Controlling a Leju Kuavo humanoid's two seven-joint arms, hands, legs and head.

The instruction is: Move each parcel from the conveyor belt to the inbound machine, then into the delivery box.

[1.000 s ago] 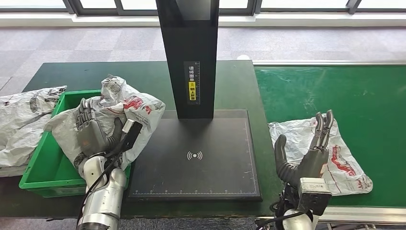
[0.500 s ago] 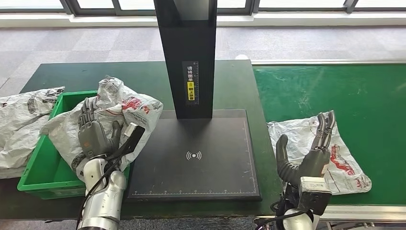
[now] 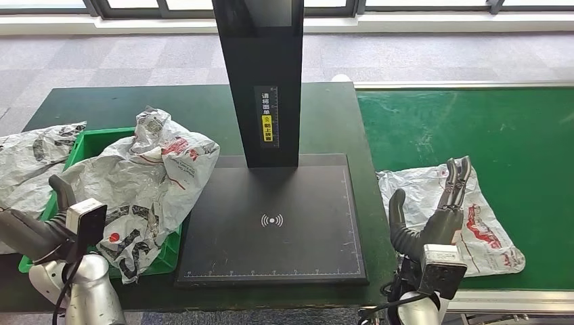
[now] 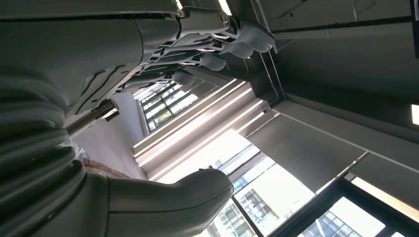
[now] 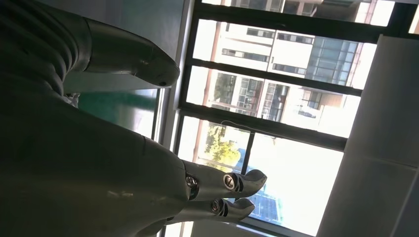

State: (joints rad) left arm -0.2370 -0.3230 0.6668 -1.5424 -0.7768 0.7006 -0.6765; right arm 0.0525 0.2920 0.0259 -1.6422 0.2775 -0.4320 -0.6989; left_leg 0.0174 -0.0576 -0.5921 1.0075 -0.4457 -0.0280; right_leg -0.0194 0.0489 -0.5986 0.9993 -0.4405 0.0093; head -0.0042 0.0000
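Head view: parcel draped over delivery box; wrist views: windows.

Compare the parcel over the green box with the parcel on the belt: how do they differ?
The box parcel is crumpled and bulges, draped over the green box rim; the belt parcel lies flat. No hand touches the box parcel; the right hand is raised in front of the belt parcel. Both are white bags with red print.

I'm reading a vertical label on the black post of the inbound machine: white Chinese characters above a yellow patch, too small to make out. A white wireless-wave sign sits on its pad. Red and black print on the parcels is illegible.
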